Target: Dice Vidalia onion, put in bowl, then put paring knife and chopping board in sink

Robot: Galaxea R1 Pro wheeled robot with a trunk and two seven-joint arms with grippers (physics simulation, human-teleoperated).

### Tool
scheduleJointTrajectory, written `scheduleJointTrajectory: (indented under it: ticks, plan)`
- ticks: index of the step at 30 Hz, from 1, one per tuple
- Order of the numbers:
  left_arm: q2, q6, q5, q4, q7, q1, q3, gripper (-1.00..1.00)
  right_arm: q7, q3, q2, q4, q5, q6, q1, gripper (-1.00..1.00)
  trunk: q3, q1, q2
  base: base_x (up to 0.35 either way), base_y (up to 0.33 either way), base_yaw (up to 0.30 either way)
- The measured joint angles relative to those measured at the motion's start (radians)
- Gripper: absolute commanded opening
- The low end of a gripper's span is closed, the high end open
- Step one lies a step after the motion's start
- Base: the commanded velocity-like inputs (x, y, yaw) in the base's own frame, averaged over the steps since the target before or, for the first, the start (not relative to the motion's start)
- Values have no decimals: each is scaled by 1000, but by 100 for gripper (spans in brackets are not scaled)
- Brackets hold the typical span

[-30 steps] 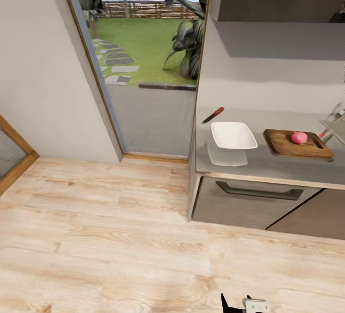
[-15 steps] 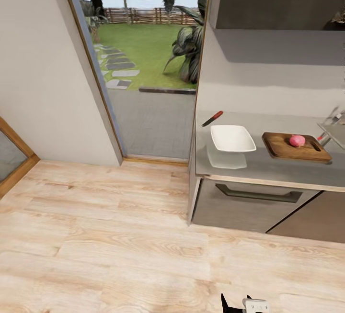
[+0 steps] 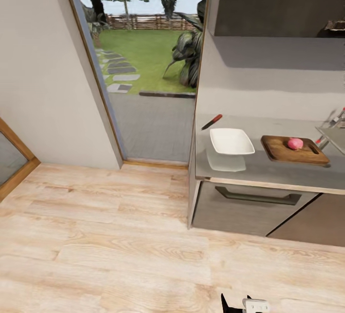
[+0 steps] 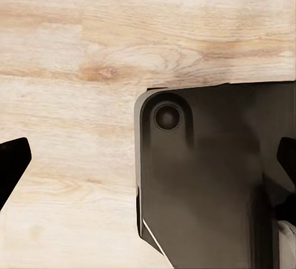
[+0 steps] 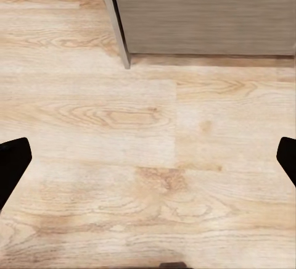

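**Kitchen corner, robot standing off from the counter**

Light wood plank floor (image 3: 120,236) runs up to a grey countertop (image 3: 268,172) over dark drawer fronts, with an open doorway to a garden (image 3: 143,50) beside it.

- Vidalia onion (image 3: 295,143): whole, pink, sitting on the chopping board (image 3: 287,152) near its handle-slot end.
- Bowl (image 3: 231,141): white, just beside the board, on the doorway side, apart from it.
- Paring knife (image 3: 212,121): red handle, lying on the countertop behind the bowl, near the counter's end.
- Sink (image 3: 334,133): corner and tap lever at the frame edge, just beyond the board.
- Left gripper (image 4: 148,164): fingers spread wide, nothing between them, over floor and a dark robot part.
- Right gripper (image 5: 148,164): fingers spread wide, empty, over floor near a cabinet base (image 5: 203,13).

No legible text or labels.
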Motion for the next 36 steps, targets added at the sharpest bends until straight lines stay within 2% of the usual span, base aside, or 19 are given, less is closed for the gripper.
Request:
scheduleJointTrajectory:
  ticks: [36]
  plan:
    - [0,0,0,0,0,0,0,100,0,0,0,0,0,0,0,100,57,0,0,0,0,0]
